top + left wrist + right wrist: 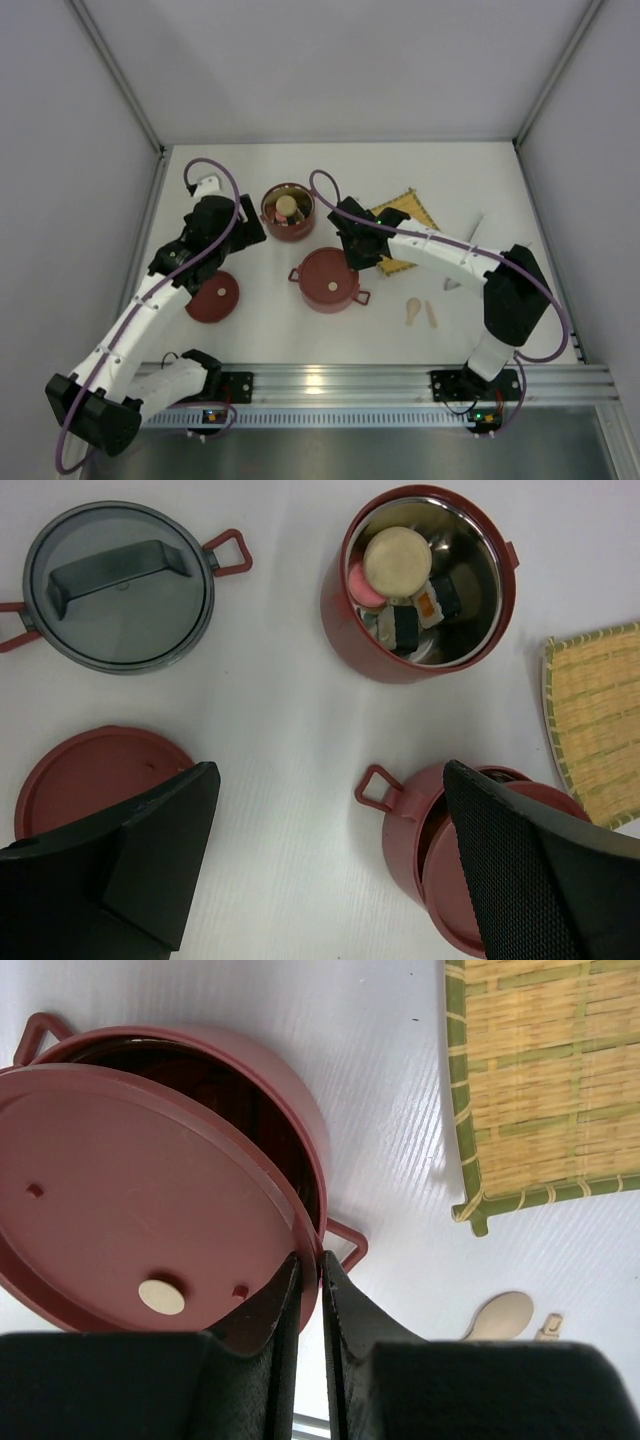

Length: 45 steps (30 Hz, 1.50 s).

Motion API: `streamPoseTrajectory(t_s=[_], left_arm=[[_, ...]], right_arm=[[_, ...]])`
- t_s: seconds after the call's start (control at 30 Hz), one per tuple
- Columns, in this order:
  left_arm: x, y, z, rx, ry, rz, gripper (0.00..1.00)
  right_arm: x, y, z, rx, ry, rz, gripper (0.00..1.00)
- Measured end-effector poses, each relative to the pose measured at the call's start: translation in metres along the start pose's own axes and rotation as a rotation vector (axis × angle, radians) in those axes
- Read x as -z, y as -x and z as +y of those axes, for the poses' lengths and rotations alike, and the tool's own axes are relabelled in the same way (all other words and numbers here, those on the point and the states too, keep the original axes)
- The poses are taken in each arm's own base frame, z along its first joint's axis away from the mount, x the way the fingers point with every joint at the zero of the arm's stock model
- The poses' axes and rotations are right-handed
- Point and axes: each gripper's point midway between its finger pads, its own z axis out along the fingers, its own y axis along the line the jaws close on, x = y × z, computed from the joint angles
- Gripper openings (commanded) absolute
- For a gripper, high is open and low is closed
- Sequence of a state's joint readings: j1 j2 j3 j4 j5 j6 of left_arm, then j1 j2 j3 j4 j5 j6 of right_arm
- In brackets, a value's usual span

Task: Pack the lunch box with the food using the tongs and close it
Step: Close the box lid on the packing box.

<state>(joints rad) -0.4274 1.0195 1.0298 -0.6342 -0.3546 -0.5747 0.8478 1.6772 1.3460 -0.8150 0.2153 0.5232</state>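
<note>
The lunch box stands in parts. One dark-red bowl (420, 585) (287, 211) holds the food: a cream round (397, 558), a pink piece (360, 584) and black-and-white rolls (404, 626). The second bowl (328, 281) (300, 1130) carries a flat dark-red lid (130, 1190), tilted on its rim. My right gripper (310, 1260) (347, 260) is shut on that lid's edge. My left gripper (330, 780) (250, 228) hangs open and empty above bare table left of the two bowls. A thin silver-grey tip (452, 284), apparently the tongs, shows beside the right forearm.
Another dark-red lid (212, 296) (85, 775) lies flat at the left. A dark grey handled lid (120, 585) sits on a red-handled piece behind it. The yellow woven mat (408, 215) (540, 1070) lies right of the bowls. A beige spoon and a beige stick lie nearer the front.
</note>
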Motion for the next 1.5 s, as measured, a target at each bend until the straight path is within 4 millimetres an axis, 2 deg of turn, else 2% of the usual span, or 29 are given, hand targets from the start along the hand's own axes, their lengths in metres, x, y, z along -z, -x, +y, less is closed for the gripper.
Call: streamPoseTrajectory(t_s=[0.53, 0.83, 1.13, 1.5], left_arm=[[-0.003, -0.043, -0.016, -0.028, -0.058, 0.101, 0.99], [-0.005, -0.067, -0.029, -0.066, -0.079, 0.158, 0.99], [-0.008, -0.1, -0.046, -0.118, -0.103, 0.22, 0.98], [-0.02, -0.144, -0.035, -0.164, -0.068, 0.305, 0.98]], right_arm=[[-0.023, -0.002, -0.001, -0.017, 0.003, 0.043, 0.1], [-0.028, 0.0, -0.004, -0.023, -0.002, 0.045, 0.1], [-0.032, -0.001, -0.005, -0.018, 0.0, 0.054, 0.13], [-0.033, 0.0, -0.003, -0.016, 0.006, 0.051, 0.18]])
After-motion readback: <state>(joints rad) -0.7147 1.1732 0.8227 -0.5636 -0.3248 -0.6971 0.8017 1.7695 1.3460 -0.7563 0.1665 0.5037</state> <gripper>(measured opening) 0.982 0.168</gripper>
